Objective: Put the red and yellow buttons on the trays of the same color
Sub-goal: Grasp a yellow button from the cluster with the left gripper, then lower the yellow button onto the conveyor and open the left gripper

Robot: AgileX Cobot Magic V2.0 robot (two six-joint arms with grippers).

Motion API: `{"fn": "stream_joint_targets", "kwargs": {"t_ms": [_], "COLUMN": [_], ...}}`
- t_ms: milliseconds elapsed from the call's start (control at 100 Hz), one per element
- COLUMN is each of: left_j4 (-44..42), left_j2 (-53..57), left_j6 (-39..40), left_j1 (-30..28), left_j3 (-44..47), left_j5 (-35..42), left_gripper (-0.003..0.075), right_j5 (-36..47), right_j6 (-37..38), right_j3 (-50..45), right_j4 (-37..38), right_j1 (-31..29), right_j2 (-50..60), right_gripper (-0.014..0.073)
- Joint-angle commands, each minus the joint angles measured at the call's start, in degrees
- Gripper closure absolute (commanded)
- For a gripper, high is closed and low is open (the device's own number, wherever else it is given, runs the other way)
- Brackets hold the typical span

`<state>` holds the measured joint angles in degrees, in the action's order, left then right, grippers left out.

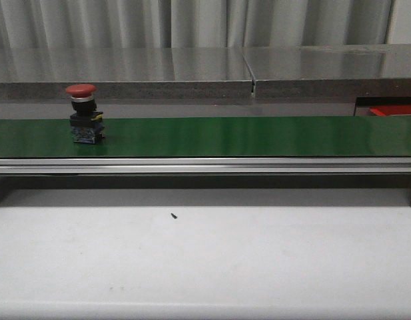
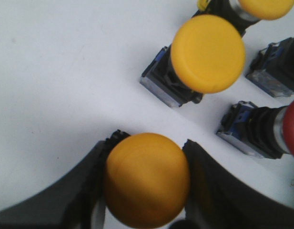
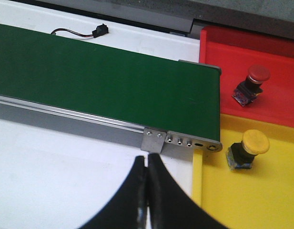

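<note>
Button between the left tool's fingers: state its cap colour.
Yellow. The button shows best in the left wrist view.

White table (image 1: 205, 260) in front, small dark speck (image 1: 173, 215) on it. Green conveyor belt (image 1: 245, 136) with aluminium rail (image 1: 205, 165) crosses it. Behind, steel counter (image 1: 192, 67), seam near middle. Pale pleated curtain (image 1: 192, 23) at back. Soft reflections on steel and belt.

front view level with belt (image 1: 205, 137); wrist views look down.
</note>
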<state>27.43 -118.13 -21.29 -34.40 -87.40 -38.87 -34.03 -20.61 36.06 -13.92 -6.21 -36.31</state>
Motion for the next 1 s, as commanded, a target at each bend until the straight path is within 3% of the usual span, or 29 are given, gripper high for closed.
{"fn": "stream_joint_targets", "kwargs": {"t_ms": [0,230,510,990], "left_j4": [3.41,7.99,7.84,2.69], "left_j2": [6.79,14.75,19.75,17.9], "left_j6": [0.31,-0.15,-0.23,-0.23], "left_j1": [-0.02,2.04,9.42,21.66], "left_j3": [-1.88,-1.88,-1.78,2.99], "left_j5": [1.51,-0.28,-6.21,-2.19], "left_gripper": [0.0739,0.0739,0.0739,0.0739], "right_j5": [3.59,3.59,3.59,3.59], "right_j6": [-0.28,-0.28,-0.28,-0.28], "right_j3": [1.25,1.25,1.25,1.25], "right_j4": [-0.64,-0.64,-0.64,-0.64], "right_j1": [0.0,0.0,0.0,0.0], "right_j2": [0.22,0.22,0.22,0.22], "right_gripper": [0.0659,0.0659,0.0659,0.0659]}}
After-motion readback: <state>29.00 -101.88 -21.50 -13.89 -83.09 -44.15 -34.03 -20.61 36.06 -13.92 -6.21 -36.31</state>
